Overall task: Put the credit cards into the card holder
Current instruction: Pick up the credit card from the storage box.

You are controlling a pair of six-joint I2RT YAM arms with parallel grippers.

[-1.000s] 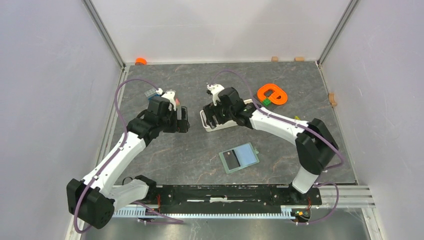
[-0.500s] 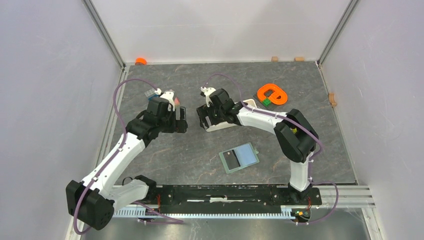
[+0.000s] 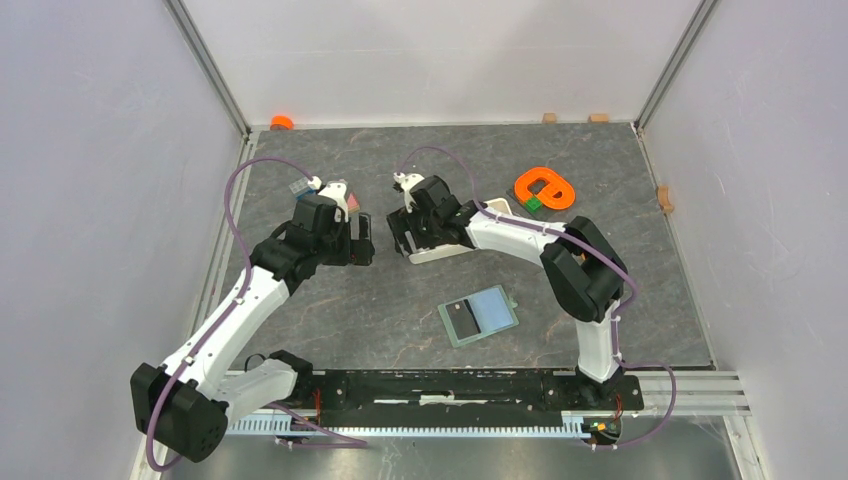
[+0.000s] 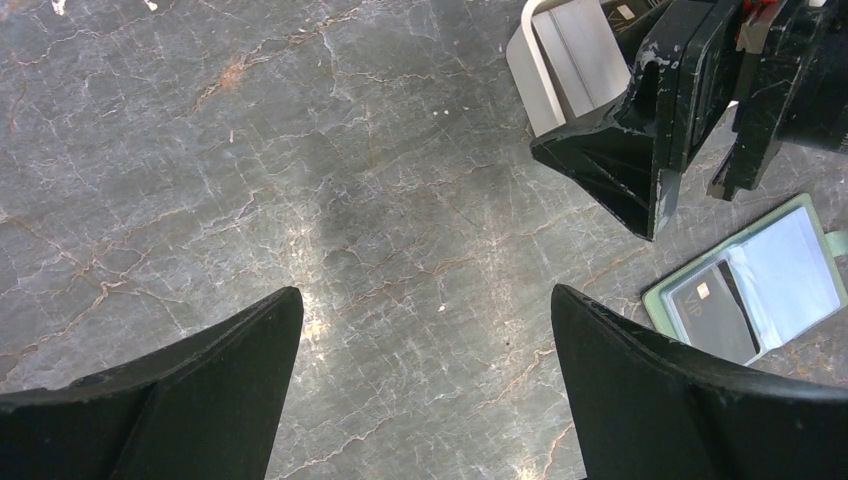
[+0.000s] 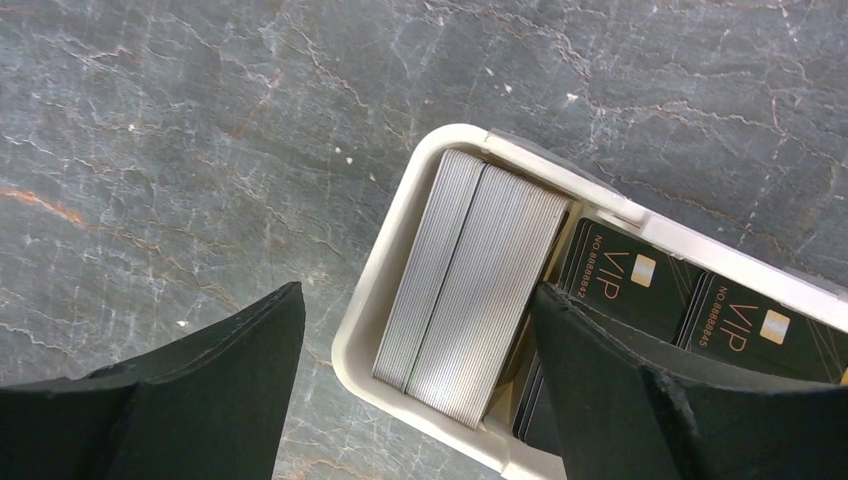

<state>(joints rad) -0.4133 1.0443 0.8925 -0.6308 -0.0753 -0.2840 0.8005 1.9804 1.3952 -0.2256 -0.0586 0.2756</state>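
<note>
Right gripper has slid left along white tray and now sits over its end, jaws wide, holding nothing. Credit cards lie in tray; card holder open, well apart, 1 black card inside. Left gripper wide, empty. Pick pending.

White arms with black joints and looping purple cables.

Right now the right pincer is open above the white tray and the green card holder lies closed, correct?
No. The card holder lies open, as the top view shows. The right pincer is indeed open above the white tray.
</note>
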